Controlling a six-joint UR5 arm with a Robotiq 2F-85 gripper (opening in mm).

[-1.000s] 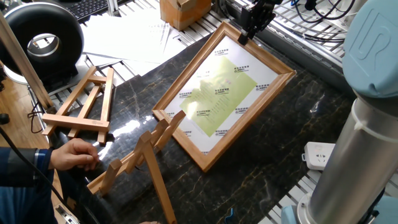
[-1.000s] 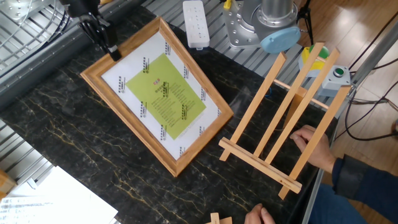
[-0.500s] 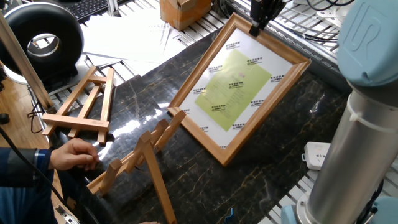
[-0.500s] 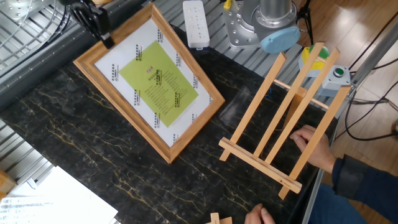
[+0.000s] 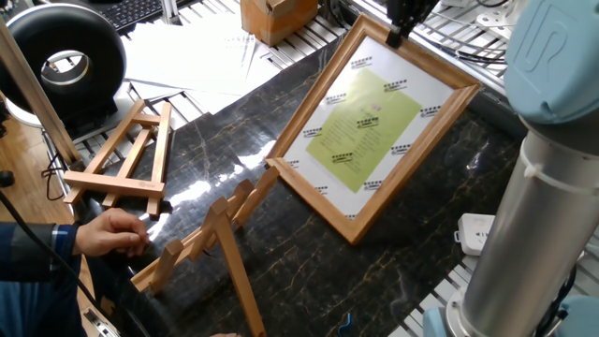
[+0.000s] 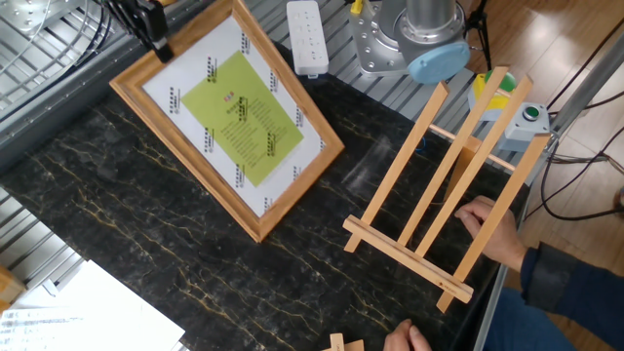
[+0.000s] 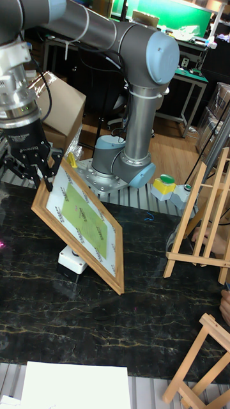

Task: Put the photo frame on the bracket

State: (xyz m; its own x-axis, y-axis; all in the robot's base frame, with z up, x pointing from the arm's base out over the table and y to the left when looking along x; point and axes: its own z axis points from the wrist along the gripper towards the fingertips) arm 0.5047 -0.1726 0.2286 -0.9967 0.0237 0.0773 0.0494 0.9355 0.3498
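Note:
The photo frame (image 5: 370, 126) (image 6: 234, 112) (image 7: 80, 220), light wood around a white sheet with a yellow-green panel, hangs tilted over the dark marble table. Its far edge is raised and its low corner is near the surface. My gripper (image 5: 404, 28) (image 6: 156, 44) (image 7: 48, 179) is shut on the frame's raised top edge. The bracket (image 6: 450, 161) (image 5: 187, 245) (image 7: 195, 217), a pale-wood easel with four long slats and a ledge bar, stands apart from the frame at the table's other side.
A person's hand (image 6: 492, 226) (image 5: 112, 232) holds the bracket. A smaller A-shaped easel (image 5: 131, 154) (image 7: 204, 358) lies nearby. A white power strip (image 6: 307, 37) sits by the robot base (image 6: 409, 34). Papers (image 5: 197, 51) and a cardboard box (image 5: 276, 17) lie beyond the marble.
My gripper has risen with the frame's top edge, tilting the frame steeper and drawing it toward the robot base. The bracket and the hand have stayed put.

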